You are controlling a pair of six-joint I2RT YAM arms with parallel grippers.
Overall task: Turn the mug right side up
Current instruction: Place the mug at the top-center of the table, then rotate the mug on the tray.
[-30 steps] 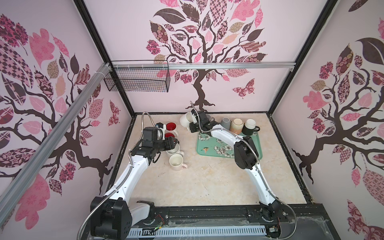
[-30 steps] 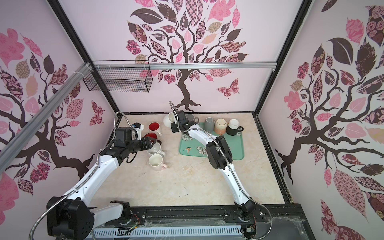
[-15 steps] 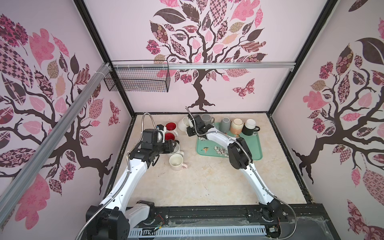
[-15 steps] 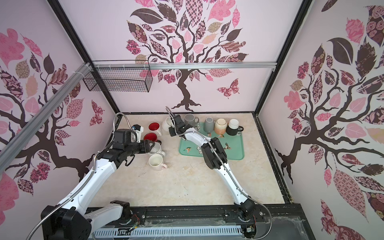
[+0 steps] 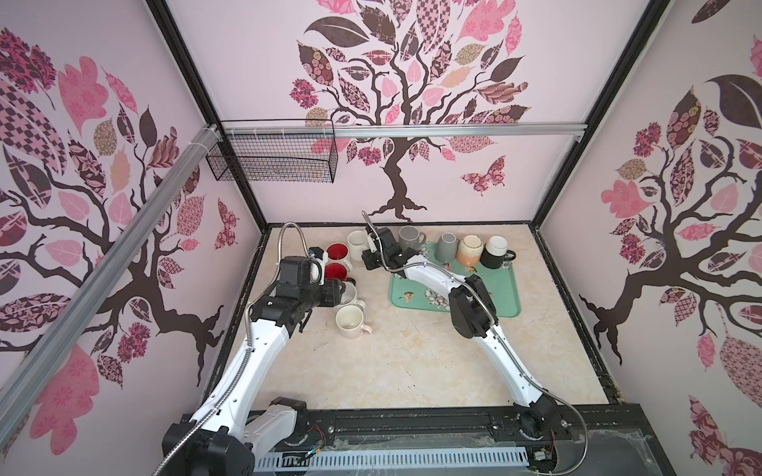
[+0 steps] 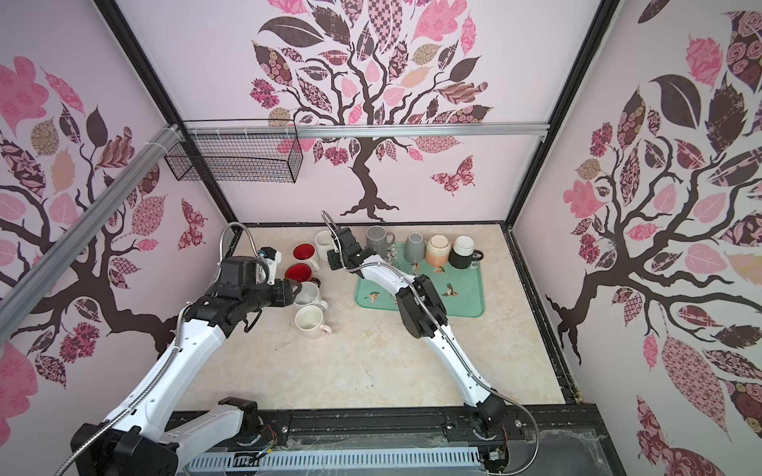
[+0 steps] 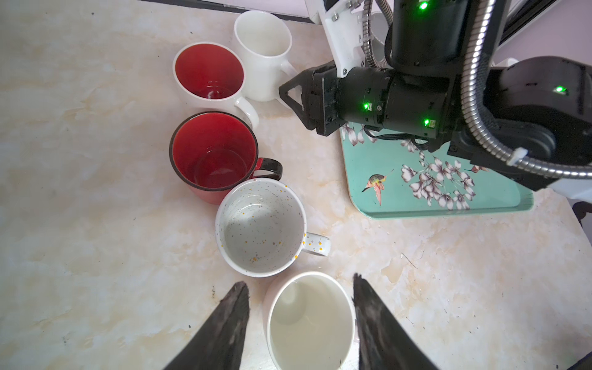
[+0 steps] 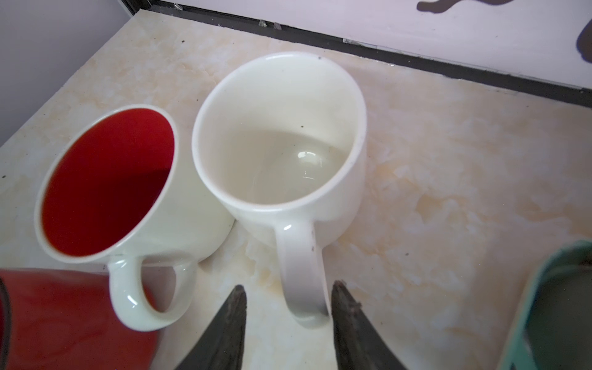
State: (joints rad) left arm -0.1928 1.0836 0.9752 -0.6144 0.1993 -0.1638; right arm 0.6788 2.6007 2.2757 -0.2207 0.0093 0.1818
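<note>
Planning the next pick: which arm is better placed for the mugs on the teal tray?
Right. The right gripper is open beside the teal tray, near the grey mug; the left gripper hovers over the cream mug, farther off.

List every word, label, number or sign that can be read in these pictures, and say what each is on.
None: no readable text in any view.
The mugs are plain or speckled, with no print.
The tray shows only a bird and flowers.
The wall decals are trees, leaves and butterflies, with no lettering.
Any marks on the arm bases are too small to read.
</note>
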